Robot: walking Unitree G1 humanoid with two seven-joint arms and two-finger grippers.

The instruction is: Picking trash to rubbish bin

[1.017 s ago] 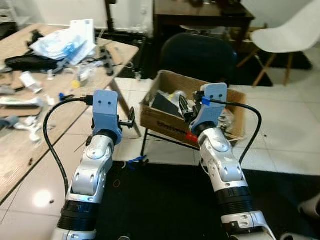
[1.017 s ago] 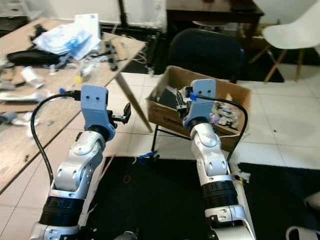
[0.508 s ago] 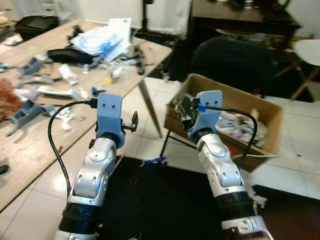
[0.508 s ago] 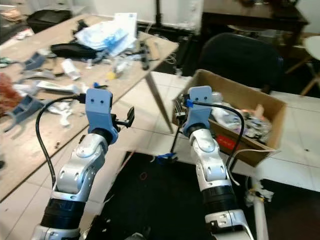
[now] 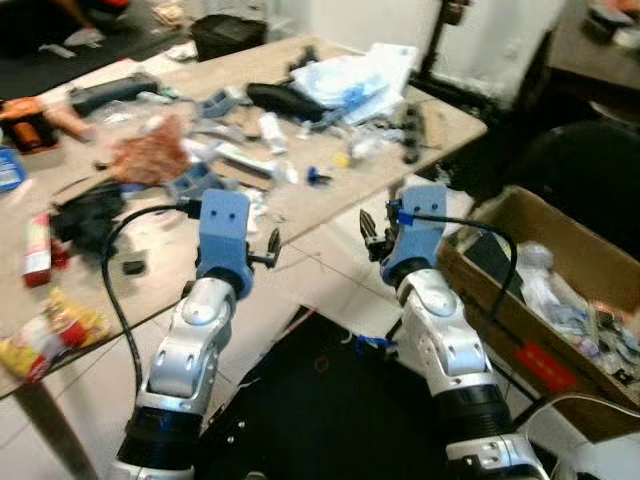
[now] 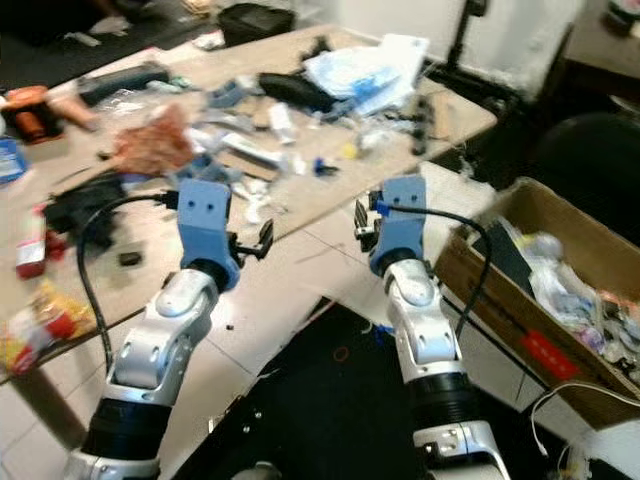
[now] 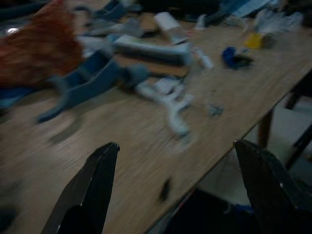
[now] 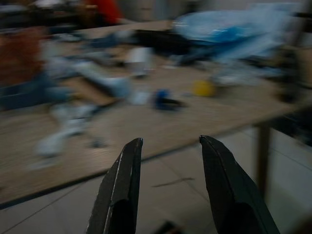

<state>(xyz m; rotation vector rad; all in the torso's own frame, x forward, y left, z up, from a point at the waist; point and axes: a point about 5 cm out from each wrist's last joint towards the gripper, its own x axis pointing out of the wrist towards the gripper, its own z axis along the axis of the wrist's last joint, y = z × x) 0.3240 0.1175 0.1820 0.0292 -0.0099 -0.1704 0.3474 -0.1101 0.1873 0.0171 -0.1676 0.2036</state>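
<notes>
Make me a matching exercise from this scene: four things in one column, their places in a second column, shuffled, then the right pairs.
Things:
1. open brown cardboard box
2. crumpled yellow snack wrapper
3. black bag
4. small yellow piece

Places:
A. near table edge, at the robot's left
B. on a black-legged stand, right of the table
C. far end of the table
D. on the table beside a small blue piece

Pairs: 1-B, 2-A, 3-C, 4-D

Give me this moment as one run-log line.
phase: facing cluttered wooden table | left pincer: open, empty, raised | right pincer: open, empty, raised | brown cardboard rubbish box: on robot's right, holds trash
</notes>
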